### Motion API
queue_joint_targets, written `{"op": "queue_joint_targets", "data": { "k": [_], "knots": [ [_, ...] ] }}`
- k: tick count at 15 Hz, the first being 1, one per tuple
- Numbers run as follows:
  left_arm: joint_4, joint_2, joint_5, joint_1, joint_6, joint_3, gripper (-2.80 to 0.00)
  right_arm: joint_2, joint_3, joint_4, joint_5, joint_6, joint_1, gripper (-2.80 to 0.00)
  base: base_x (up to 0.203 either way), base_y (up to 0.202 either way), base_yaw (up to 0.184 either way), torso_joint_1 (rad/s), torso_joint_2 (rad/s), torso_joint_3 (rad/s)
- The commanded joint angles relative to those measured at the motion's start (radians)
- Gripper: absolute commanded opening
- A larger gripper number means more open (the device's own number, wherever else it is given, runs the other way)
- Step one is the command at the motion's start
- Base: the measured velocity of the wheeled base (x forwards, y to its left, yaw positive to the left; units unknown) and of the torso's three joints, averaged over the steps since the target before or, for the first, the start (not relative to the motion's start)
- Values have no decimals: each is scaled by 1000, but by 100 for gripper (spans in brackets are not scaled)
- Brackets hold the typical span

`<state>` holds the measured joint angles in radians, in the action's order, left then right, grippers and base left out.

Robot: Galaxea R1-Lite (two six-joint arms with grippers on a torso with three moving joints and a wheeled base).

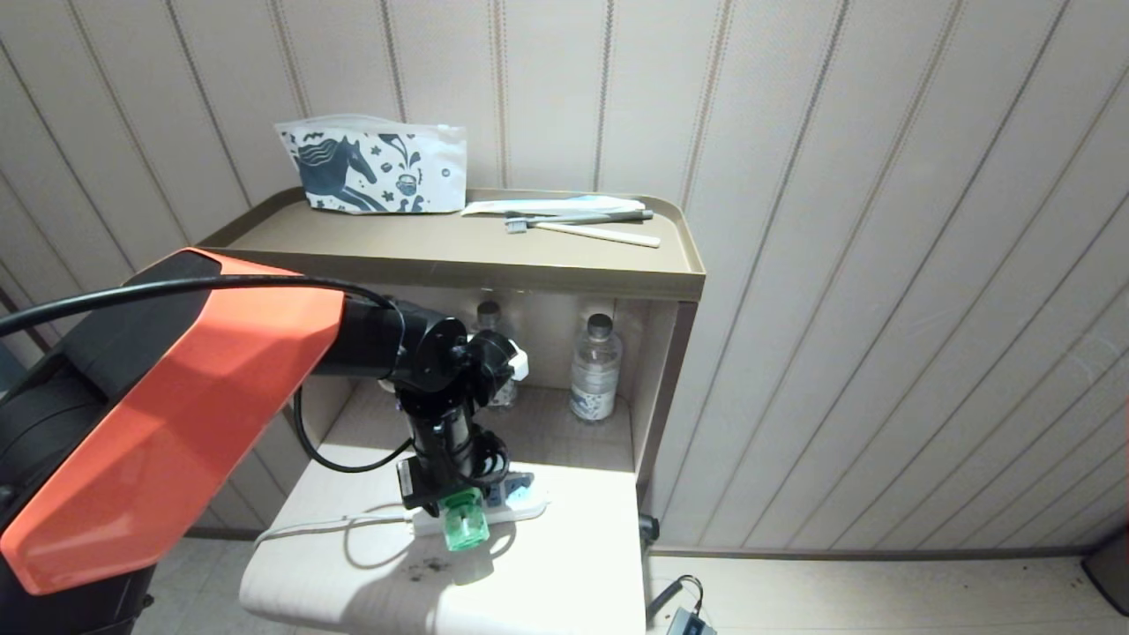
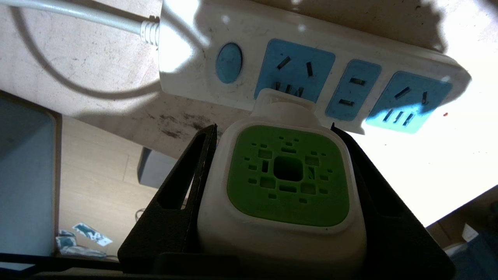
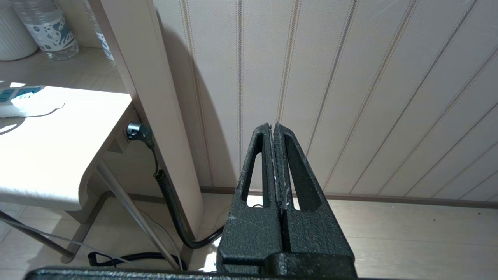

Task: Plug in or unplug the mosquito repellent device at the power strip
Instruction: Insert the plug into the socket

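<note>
Striped beige wall panelling backs a brown two-level cabinet whose pale lower shelf sticks out toward the robot. On that shelf lies the power strip, white with light-blue socket faces, its round blue switch at the end where the whitish-grey cord leaves it. The left gripper reaches down over the strip with its black fingers clamped on either side of the mosquito repellent device, which sits between them with its bright green vented top facing the wrist camera. The device's white plug end presses against the lower edge of the socket face nearest the switch; whether the pins are seated cannot be told. From the head camera the translucent green bottle of the device shows just below the gripper, in front of the strip. Two clear water bottles stand at the back of the lower level. On the cabinet top rest a pouch with a horse print and some toothbrushes. The right gripper is held nearly level off to the side, well above the floor, fingers pressed together on nothing.
</note>
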<state>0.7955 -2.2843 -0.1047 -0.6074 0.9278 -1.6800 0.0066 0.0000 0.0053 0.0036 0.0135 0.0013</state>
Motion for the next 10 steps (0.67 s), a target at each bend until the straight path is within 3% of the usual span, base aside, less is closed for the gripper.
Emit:
{"op": "queue_joint_targets", "data": {
  "k": [1,10],
  "knots": [
    [5,5,2,-6,8,-1,-280,0,0,-1,-1,0,0,-280,0,0,0,0,0,0],
    [7,5,2,-8,9,-7,-280,0,0,-1,-1,0,0,-280,0,0,0,0,0,0]
  ]
}}
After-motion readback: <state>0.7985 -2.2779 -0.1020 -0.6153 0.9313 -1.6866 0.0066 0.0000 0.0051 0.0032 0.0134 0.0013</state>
